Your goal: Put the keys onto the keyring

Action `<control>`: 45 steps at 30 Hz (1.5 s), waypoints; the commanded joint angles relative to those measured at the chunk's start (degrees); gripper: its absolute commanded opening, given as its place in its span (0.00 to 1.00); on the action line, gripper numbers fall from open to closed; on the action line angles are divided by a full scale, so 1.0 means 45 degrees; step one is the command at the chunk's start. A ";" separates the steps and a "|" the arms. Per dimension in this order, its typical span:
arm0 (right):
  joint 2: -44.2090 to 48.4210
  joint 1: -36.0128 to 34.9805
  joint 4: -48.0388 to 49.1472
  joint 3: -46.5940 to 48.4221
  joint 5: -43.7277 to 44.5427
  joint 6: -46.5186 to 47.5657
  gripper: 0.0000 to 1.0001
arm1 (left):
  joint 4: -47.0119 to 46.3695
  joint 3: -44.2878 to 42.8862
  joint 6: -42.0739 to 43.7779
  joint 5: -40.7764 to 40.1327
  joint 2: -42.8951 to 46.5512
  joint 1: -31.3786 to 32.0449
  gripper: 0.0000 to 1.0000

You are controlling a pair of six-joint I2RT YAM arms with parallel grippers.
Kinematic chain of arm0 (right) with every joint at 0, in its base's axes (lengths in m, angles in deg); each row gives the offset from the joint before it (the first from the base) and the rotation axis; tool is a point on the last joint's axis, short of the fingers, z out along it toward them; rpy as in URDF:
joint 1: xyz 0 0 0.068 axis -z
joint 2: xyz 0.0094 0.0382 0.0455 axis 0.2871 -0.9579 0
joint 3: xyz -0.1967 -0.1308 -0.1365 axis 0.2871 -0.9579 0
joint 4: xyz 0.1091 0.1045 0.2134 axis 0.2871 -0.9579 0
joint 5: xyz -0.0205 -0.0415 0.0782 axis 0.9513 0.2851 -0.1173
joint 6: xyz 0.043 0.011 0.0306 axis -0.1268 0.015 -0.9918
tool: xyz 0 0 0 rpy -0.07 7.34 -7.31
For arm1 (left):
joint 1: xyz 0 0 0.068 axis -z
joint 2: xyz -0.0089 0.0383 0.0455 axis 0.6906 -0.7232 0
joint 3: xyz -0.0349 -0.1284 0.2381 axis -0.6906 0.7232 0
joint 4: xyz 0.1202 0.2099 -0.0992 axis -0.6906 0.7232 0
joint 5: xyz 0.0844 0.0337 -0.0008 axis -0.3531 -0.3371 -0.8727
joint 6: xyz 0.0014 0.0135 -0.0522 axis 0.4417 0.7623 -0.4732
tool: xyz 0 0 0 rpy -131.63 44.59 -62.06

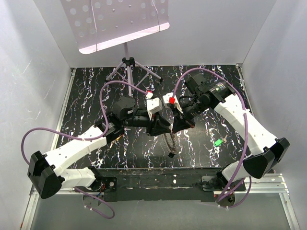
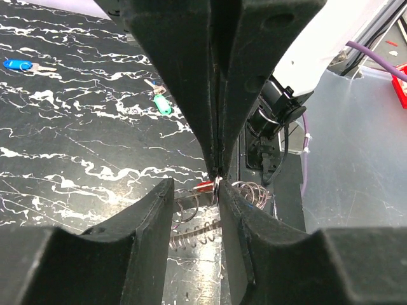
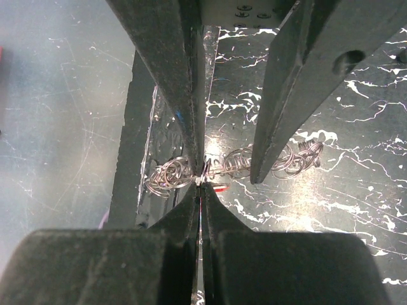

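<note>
Two loose keys, a green key (image 1: 218, 142) and a blue key (image 2: 16, 64), lie on the black marbled worktop (image 1: 86, 96) while above it the right gripper (image 3: 201, 185) is pressed together on the wire keyring (image 3: 168, 173), a red-headed key (image 2: 205, 186) at its tips, and the left gripper (image 2: 194, 203) stands spread just beside.

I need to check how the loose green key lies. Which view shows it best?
Left wrist: the green key lies on the table, large enough to make out its head and blade. In top external the key is a mere green speck. The right wrist view misses it.
</note>
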 commanded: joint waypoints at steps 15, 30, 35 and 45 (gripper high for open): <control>0.0154 -0.0046 -0.0625 0.0484 -0.0732 -0.0355 0.01 | 0.0364 -0.0209 -0.0025 0.1197 -0.0360 0.0009 0.00; 0.1051 0.2411 -0.0528 0.1304 -0.4028 -0.1019 0.43 | -0.6769 0.3397 -0.3260 -0.2491 0.3095 0.0028 0.00; 0.1813 0.2824 0.1400 0.0447 -0.5983 -0.2616 0.46 | -1.2458 0.5472 -0.5470 -0.4328 0.3254 0.0028 0.00; 0.2205 0.2805 0.9234 -0.1215 -0.7100 -1.1092 0.43 | -1.6859 0.5279 -0.7503 -0.5541 0.2063 0.0009 0.00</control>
